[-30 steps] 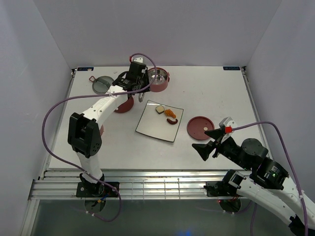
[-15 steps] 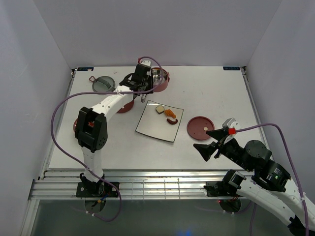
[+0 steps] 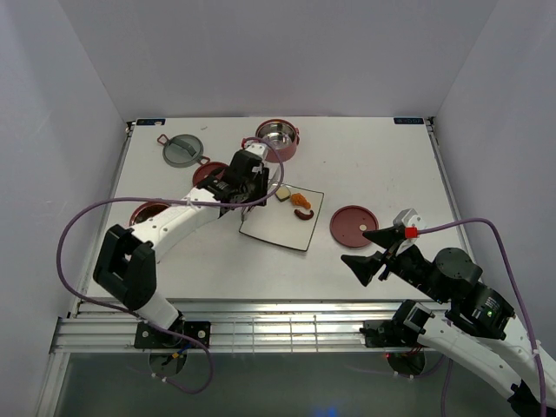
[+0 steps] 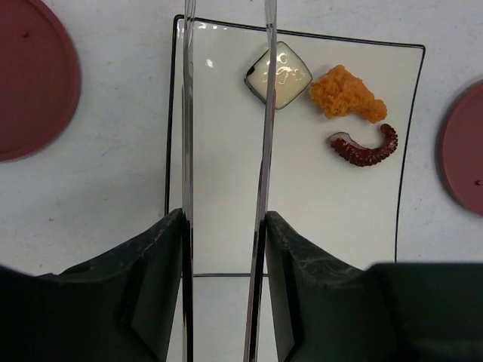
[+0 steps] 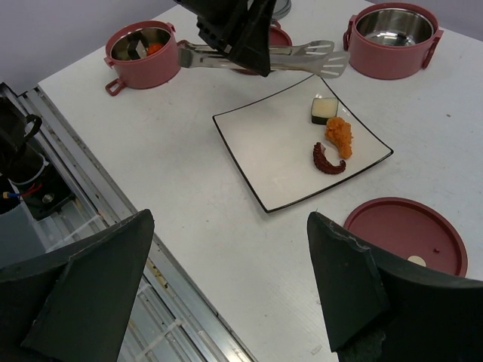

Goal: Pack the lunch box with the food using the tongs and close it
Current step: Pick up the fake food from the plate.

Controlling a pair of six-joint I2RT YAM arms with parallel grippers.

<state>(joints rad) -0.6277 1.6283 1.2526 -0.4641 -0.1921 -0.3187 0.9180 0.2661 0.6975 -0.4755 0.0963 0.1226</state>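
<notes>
My left gripper (image 4: 224,219) (image 3: 250,184) is shut on the silvery tongs (image 4: 264,113) (image 5: 264,57), which hang over the plate's far-left part with their arms apart and nothing between them. On the square plate (image 4: 226,188) (image 3: 276,228) lies the food: a white-and-black piece (image 4: 278,73) (image 3: 282,193), an orange fried bit (image 4: 347,92) (image 3: 301,201) and a brown curled piece (image 4: 364,147) (image 3: 303,215). One lunch box bowl (image 5: 143,47) (image 3: 148,212) at the left holds food; the other bowl (image 3: 278,139) (image 5: 392,30) at the back shows a bare steel inside. My right gripper (image 3: 372,252) (image 5: 230,219) is open near the front right.
A red disc lid (image 3: 354,226) (image 5: 404,234) lies right of the plate, near my right gripper. Another red lid (image 3: 207,172) (image 4: 30,75) sits left of the plate, partly under my left arm. The grey-green lid (image 3: 183,148) rests at the back left.
My left arm has swung from the back bowl toward me, and the tongs now hang over the plate. The right arm has barely shifted.
</notes>
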